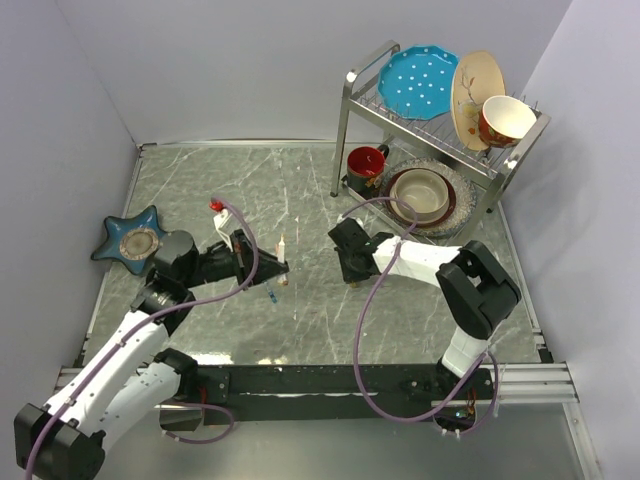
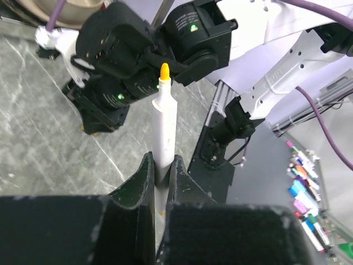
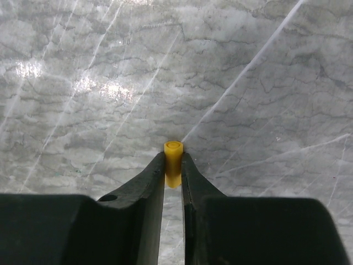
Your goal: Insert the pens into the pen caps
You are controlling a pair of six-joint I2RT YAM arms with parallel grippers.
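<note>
My left gripper (image 2: 162, 168) is shut on a white pen (image 2: 164, 130), which stands upright with its yellow-orange tip up. In the top view that pen (image 1: 282, 247) rises from the left gripper (image 1: 277, 268) near the table's middle. My right gripper (image 3: 173, 161) is shut on a small yellow pen cap (image 3: 173, 157), its open end facing away, just above the marble table. From above, the right gripper (image 1: 352, 276) hangs to the right of the pen, apart from it. A blue-teal pen (image 1: 272, 293) lies on the table below the left gripper. A small red-orange piece (image 1: 215, 205) sits on the left gripper's white mount.
A blue star-shaped dish (image 1: 130, 240) lies at the left. A dish rack (image 1: 440, 120) with plates and a bowl stands at the back right, a red mug (image 1: 366, 168) and a bowl on a mat (image 1: 425, 195) beside it. The right arm's cable (image 1: 362, 330) loops over the table.
</note>
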